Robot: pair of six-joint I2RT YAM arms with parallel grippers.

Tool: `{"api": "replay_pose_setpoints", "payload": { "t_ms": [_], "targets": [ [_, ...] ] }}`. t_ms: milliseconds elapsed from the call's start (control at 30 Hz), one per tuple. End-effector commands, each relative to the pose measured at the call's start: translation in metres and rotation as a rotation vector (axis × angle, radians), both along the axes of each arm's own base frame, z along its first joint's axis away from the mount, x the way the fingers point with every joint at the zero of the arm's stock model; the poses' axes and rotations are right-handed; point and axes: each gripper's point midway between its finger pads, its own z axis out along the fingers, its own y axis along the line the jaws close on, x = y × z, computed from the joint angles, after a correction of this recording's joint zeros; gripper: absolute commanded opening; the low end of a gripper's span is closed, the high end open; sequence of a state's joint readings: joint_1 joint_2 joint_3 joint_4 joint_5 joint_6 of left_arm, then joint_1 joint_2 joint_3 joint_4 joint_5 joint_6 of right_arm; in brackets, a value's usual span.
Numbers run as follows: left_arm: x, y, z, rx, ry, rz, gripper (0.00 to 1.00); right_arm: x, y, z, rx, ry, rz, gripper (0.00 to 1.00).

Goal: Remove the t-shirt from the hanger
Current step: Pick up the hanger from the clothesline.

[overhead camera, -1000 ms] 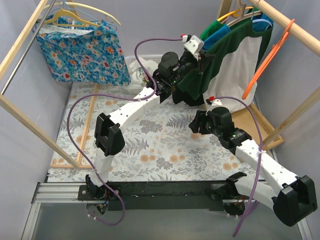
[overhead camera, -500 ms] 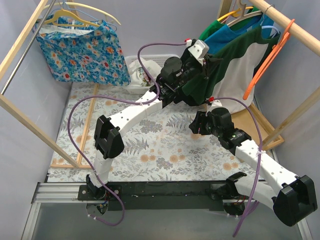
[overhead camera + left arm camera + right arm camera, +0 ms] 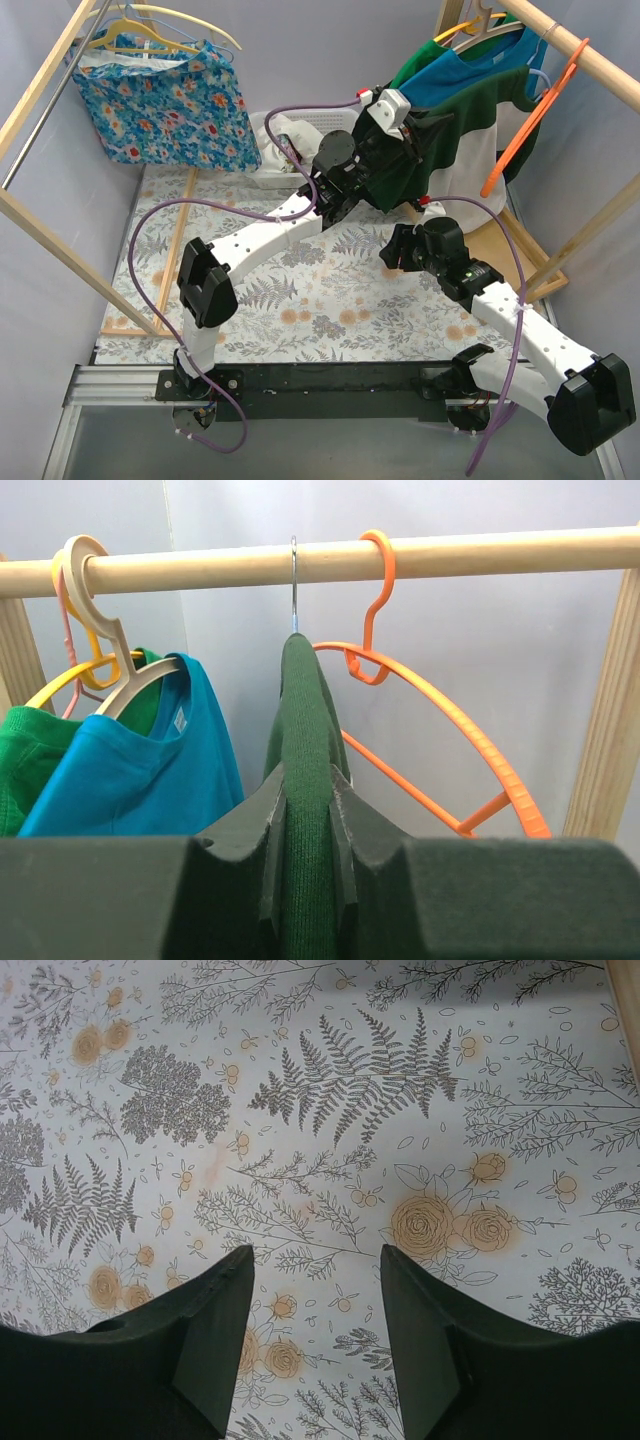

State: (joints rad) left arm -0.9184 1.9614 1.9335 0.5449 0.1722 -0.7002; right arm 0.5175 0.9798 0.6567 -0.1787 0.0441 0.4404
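Note:
A dark green t-shirt (image 3: 445,125) hangs on a hanger whose metal hook (image 3: 294,580) sits over the wooden rod (image 3: 480,552) at the back right. My left gripper (image 3: 408,125) is shut on the shirt's shoulder fold (image 3: 305,710); in the left wrist view the gripper (image 3: 308,795) pinches the cloth just below the hook. The hanger's body is partly hidden under the cloth. My right gripper (image 3: 392,250) is open and empty, low over the floral table cover (image 3: 330,1080), with both fingers (image 3: 215,1310) apart.
On the same rod hang an empty orange hanger (image 3: 440,705) right of the green shirt and a blue shirt (image 3: 140,770) and a green one to its left. A blue floral cloth (image 3: 160,105) hangs at back left. A white basket (image 3: 285,140) stands at the back.
My left arm has swung, its elbow moving left, still gripping the green shirt, which is pulled up and a little to the right. The orange hanger has swung a little. The right arm has not moved.

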Motion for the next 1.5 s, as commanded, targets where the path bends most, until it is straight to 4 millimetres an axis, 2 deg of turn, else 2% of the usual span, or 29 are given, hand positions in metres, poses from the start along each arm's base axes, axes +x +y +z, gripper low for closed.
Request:
{"api": "replay_pose_setpoints", "payload": {
  "t_ms": [0,233,300,333,400,433,500,533,567,600,667,700,933,967,1167,1200,1233,1300,1467],
  "targets": [
    [-0.045,0.053,0.095,-0.216,-0.143,-0.002,0.00,0.003,0.001,0.011,0.019,-0.046,-0.005,0.61],
    [-0.031,0.034,0.069,-0.106,-0.081,0.005,0.02,0.002,0.002,0.012,0.026,-0.047,-0.003,0.61],
    [-0.024,0.021,0.053,-0.034,-0.049,-0.001,0.21,0.003,0.002,0.012,0.027,-0.046,-0.002,0.61],
    [-0.025,0.022,0.064,-0.035,-0.071,0.004,0.30,0.002,0.003,0.012,0.027,-0.043,0.002,0.61],
    [-0.015,0.010,0.051,0.016,-0.038,0.007,0.44,0.003,0.004,0.013,0.030,-0.045,0.005,0.61],
    [-0.016,0.011,0.062,0.003,-0.055,0.012,0.51,0.002,0.004,0.012,0.027,-0.041,0.007,0.61],
    [-0.007,0.001,0.050,0.046,-0.039,0.018,0.53,0.002,0.004,0.012,0.029,-0.042,0.006,0.61],
    [-0.008,-0.001,0.050,0.051,-0.042,0.013,0.53,0.003,0.004,0.012,0.031,-0.042,0.004,0.61],
    [-0.009,0.002,0.059,0.039,-0.052,0.014,0.54,0.002,0.003,0.012,0.029,-0.043,0.005,0.61],
    [-0.003,-0.006,0.047,0.068,-0.030,0.014,0.54,0.002,0.003,0.012,0.027,-0.043,0.006,0.61],
    [0.000,-0.010,0.043,0.083,-0.025,0.018,0.56,0.002,0.003,0.012,0.029,-0.046,0.002,0.61],
    [0.003,-0.014,0.033,0.109,-0.014,0.019,0.56,0.001,0.003,0.012,0.029,-0.044,0.005,0.61],
    [0.021,-0.026,-0.013,0.222,0.038,0.058,0.64,0.001,0.002,0.008,0.022,-0.037,0.005,0.61],
    [0.023,-0.027,-0.018,0.233,0.044,0.063,0.63,0.001,0.002,0.008,0.022,-0.036,0.006,0.61],
    [0.045,-0.029,-0.031,0.254,0.044,0.163,0.38,0.001,0.004,0.005,0.024,-0.025,0.006,0.61],
    [0.045,-0.028,-0.028,0.246,0.037,0.166,0.30,0.002,0.003,0.006,0.023,-0.029,0.004,0.61],
    [0.046,-0.029,-0.030,0.247,0.037,0.166,0.14,0.002,0.003,0.005,0.022,-0.026,0.000,0.61],
    [0.045,-0.026,-0.024,0.225,0.030,0.170,0.01,0.002,0.003,0.005,0.023,-0.026,0.001,0.61],
    [0.042,-0.019,-0.004,0.169,0.008,0.179,0.00,0.003,0.003,0.003,0.017,-0.019,-0.002,0.61]
  ]
}}
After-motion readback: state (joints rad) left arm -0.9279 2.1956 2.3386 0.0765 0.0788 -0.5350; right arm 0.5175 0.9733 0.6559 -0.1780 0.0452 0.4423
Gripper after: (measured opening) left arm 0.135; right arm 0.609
